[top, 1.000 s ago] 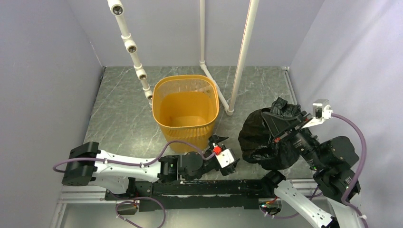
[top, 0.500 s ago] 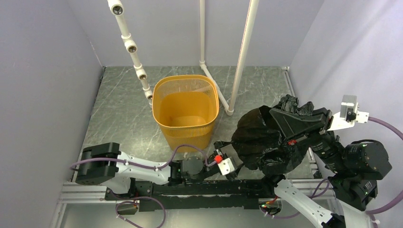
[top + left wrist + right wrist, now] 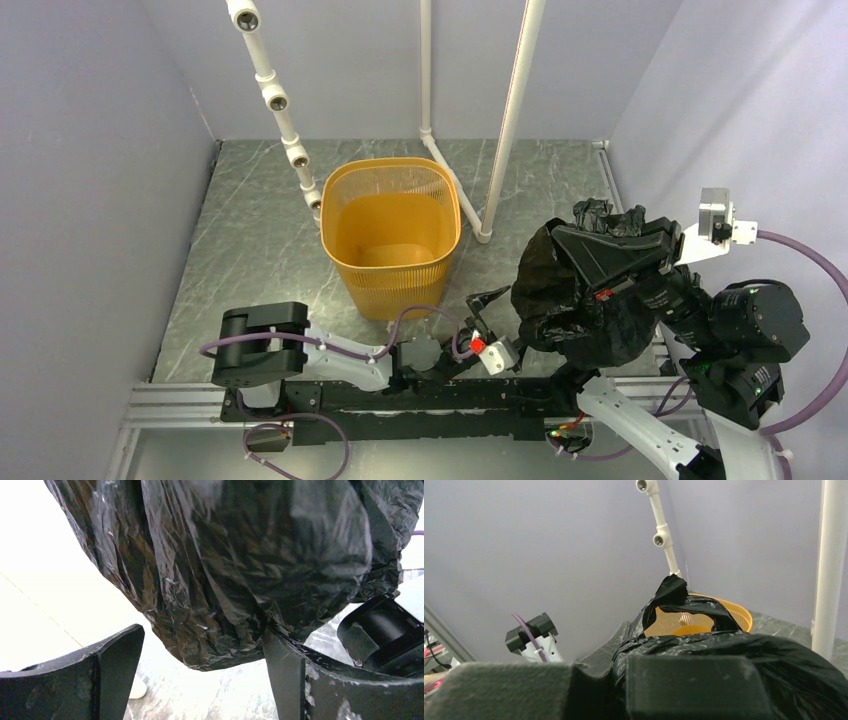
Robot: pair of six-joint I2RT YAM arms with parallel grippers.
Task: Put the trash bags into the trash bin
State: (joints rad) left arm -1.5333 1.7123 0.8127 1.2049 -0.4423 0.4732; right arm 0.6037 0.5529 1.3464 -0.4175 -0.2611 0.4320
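From above, the trash bin [image 3: 392, 285] stands upright on the grey table [image 3: 260, 230], and its orange inside shows nothing in it. To the right of the bin and well clear of its rim, the black trash bag [image 3: 570, 315] hangs bunched from the right gripper [image 3: 575, 245], whose jaws are pinched together on the bag's upper folds. The left gripper [image 3: 483, 308] sits low, just off the bin's near right corner and beside the bag's lower edge, spread wide and holding nothing. In the left wrist view the crinkled bag fills the upper frame, its lowest fold dipping between the two parted fingers [image 3: 107, 672]. The right-hand finger looks very near or against the plastic, but I cannot tell whether they touch. The right wrist view looks over closed fingers [image 3: 694, 685] buried in black plastic toward the bin. Its yellow rim peeks past a raised flap of bag, with a white pipe [image 3: 831, 565] standing to the bin's right. So the bag is gripped and lifted, but none of it is in the bin. What is left, by my reading, is carrying it over the rim, lowering it in and letting go.
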